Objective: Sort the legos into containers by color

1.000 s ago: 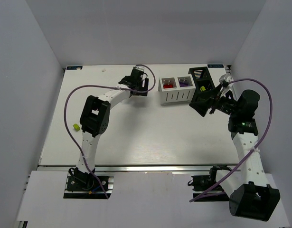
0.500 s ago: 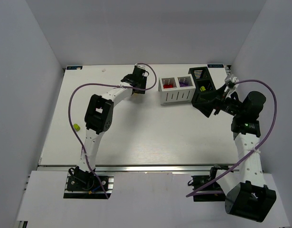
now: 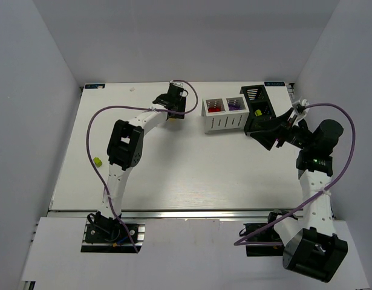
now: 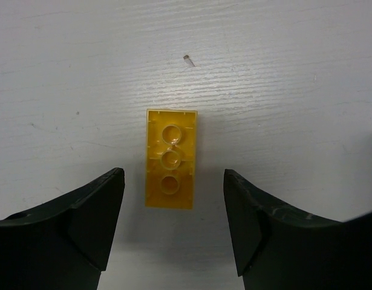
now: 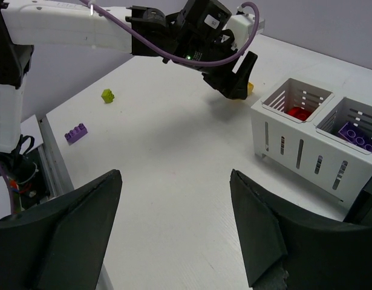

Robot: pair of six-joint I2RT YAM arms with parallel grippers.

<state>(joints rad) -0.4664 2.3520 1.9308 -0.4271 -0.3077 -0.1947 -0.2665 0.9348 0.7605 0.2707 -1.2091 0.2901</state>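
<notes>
yellow lego (image 4: pixel 170 158) lies flat on the table (image 4: pixel 282 72), between the wide-open, empty fingers of the left gripper (image 4: pixel 172 184). descend straight, centred on its long sides, then close. right gripper (image 5: pixel 173 181) gapes empty by the black bin (image 3: pixel 253 92), which seems to hold lime.

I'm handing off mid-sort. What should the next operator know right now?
Left gripper: open, straddling a yellow lego that lies flat on the table, not yet gripped.
Right gripper: open and empty, beside the black bin.
Done: red legos in one compartment of the white box, purple legos in the other. A lime piece appears to be in the black bin.
Left: grip and bin the yellow lego. A lime lego and a loose purple lego are still on the table.
</notes>
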